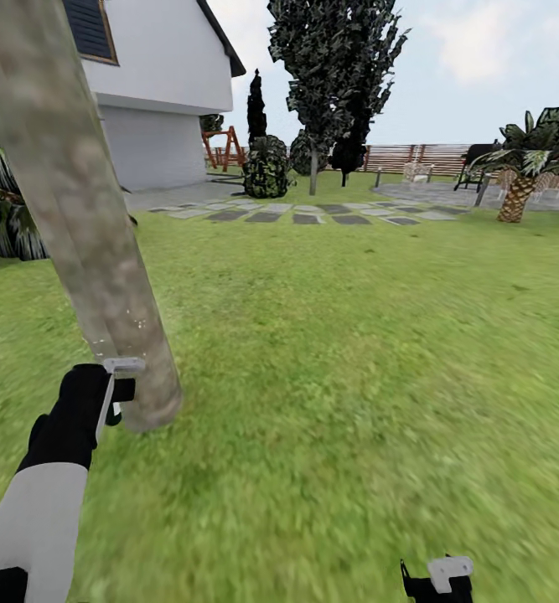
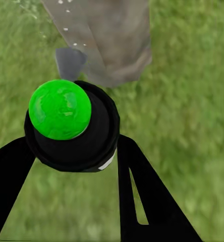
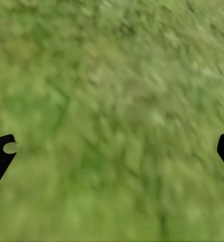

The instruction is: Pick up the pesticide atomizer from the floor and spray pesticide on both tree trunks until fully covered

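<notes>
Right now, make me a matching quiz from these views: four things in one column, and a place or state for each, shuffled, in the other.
Things:
1. atomizer
2. trunk
3. right gripper
4. palm

Places or states:
A. open over bare grass
B. far off at the right of the head view, near the fence
C. held in the left gripper, nozzle toward the trunk
D. leaning, white specks low on its bark

Pairs: 1-C, 2-D, 3-A, 4-B
</notes>
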### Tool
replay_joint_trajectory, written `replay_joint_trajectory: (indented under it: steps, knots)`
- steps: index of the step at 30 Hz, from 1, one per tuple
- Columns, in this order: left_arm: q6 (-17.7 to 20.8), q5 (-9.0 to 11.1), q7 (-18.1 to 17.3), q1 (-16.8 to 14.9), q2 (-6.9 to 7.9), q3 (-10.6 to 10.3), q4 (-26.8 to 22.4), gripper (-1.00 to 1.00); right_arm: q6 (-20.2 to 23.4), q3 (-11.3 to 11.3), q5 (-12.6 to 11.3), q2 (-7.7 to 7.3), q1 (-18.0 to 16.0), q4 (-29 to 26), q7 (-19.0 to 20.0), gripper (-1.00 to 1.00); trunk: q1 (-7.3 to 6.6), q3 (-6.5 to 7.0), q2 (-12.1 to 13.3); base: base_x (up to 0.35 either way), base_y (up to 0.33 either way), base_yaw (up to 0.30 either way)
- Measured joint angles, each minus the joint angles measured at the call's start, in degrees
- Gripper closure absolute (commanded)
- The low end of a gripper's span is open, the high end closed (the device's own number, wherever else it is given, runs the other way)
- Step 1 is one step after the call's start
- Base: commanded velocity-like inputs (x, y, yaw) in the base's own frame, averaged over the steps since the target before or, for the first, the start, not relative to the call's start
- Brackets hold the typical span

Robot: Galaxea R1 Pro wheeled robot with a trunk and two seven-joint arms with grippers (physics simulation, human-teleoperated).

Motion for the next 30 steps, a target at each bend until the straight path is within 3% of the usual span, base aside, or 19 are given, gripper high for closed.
replay_joint_trajectory:
  steps: [4, 8, 11, 14, 30]
  knots:
    - [0.1, -0.1, 0.0, 0.6, 0.48, 0.3, 0.1, 1.0, 0.0, 0.0, 0.0, 0.0, 0.0, 0.0, 0.0, -1.0, 0.02, 0.0, 0.0, 0.029, -0.027, 0.277]
    - [0.2, -0.1, 0.0, 0.6, 1.9, 0.3, 0.9, 1.0, 0.0, 0.0, 0.0, 0.0, 0.0, 0.0, 0.0, -1.0, 0.02, 0.0, 0.0, 0.002, -0.002, 0.278]
    - [0.6, 0.5, -0.1, 0.0, 2.73, 0.2, 7.3, 1.0, 0.0, 0.0, 0.0, 0.0, 0.0, 0.0, 0.0, -1.0, 0.02, -0.01, 0.0, 0.0, 0.0, 0.254]
    - [0.5, 0.8, -0.1, 0.0, 2.28, -0.2, 9.8, 1.0, 0.0, 0.0, 0.0, 0.0, 0.0, 0.0, 0.0, -1.0, 0.02, 0.0, 0.0, 0.016, -0.016, 0.066]
    - [0.5, 0.5, -0.1, -0.2, 1.78, -0.2, 9.5, 1.0, 0.0, -0.1, 0.0, -0.01, 0.0, 0.0, -0.1, -1.0, 0.02, 0.0, 0.0, 0.143, -0.213, 0.002]
